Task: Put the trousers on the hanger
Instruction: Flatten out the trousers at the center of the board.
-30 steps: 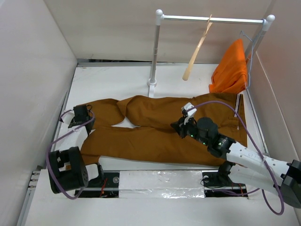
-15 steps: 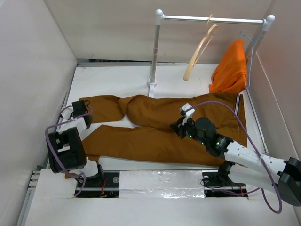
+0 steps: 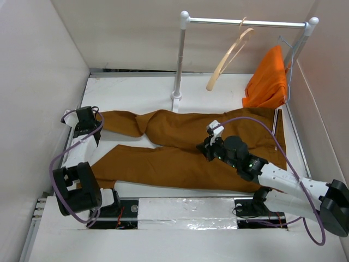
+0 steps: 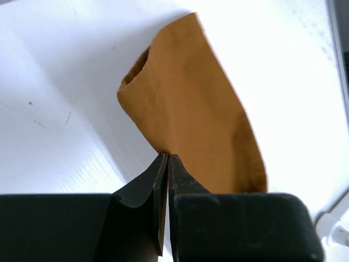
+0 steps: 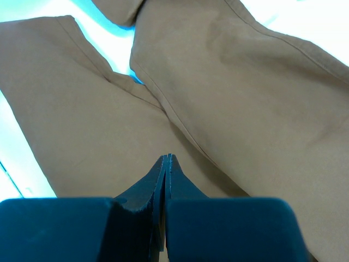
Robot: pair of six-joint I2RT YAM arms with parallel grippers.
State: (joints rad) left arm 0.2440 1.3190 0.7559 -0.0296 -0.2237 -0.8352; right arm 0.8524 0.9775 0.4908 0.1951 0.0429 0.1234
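The right gripper [image 5: 166, 159] has its fingers shut tight, with the tips above the middle of the trousers [image 3: 163, 164]. It pinches no cloth. The trousers lie on the table [image 3: 136, 93], with one leg end lifted. The left gripper [image 4: 166, 158] is squeezed shut on one leg end. Far back, the hanger [image 3: 229, 54] hangs on the rail [image 3: 245, 22].

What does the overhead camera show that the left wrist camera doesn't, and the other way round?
Only the overhead view: the wooden hanger hooked on the rail, an orange garment beside it, the right tool over the cloth, and the full trousers spread out. Only the left wrist view: one leg's open hem up close, and the left tool shut, apparently pinching the cloth's edge. Both: the rust-brown trousers on the white table.
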